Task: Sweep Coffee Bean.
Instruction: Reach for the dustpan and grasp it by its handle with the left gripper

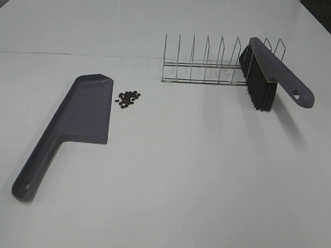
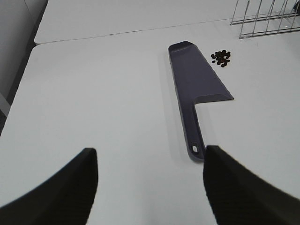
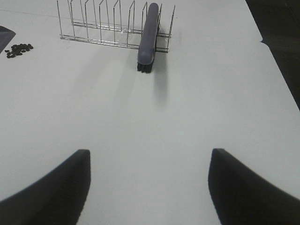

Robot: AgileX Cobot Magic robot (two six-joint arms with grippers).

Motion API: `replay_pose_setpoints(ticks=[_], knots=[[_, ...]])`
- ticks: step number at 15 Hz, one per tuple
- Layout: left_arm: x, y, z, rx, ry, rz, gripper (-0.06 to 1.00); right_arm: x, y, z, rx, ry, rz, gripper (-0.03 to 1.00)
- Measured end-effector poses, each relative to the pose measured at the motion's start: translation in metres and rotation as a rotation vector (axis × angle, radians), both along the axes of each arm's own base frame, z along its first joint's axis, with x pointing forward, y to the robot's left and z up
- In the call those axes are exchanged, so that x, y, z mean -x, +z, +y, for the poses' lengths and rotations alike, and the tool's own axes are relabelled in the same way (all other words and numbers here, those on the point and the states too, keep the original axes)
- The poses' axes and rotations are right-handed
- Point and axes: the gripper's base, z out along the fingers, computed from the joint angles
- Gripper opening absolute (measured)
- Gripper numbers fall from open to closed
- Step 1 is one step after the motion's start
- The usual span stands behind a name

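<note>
The coffee beans (image 1: 128, 98) lie in a small heap on the white bench (image 1: 167, 186), left of centre in the high view, just beside the dustpan (image 1: 78, 118) blade. The left tool (image 2: 149, 154) is spread wide and empty, well short of them. The right tool (image 3: 149, 153) is likewise released and far from them. Only the high view shows everything together. The wire rack (image 1: 206, 62) holds a brush (image 1: 269, 74) at its right end.

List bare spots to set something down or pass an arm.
Bare: the near table right of the dustpan and before the wire rack; also behind the rack. Crowded: coffee bean cluster at the dustpan's blade; brush in the rack's right end.
</note>
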Motion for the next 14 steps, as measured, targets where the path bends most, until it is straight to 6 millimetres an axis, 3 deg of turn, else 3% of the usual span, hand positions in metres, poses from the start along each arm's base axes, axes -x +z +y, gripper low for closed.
replay_pose_setpoints(ticks=[14], knots=[[0.0, 0.0, 0.0, 0.0, 0.0, 0.0, 0.6, 0.0, 0.0, 0.0, 0.0, 0.0, 0.0, 0.66]])
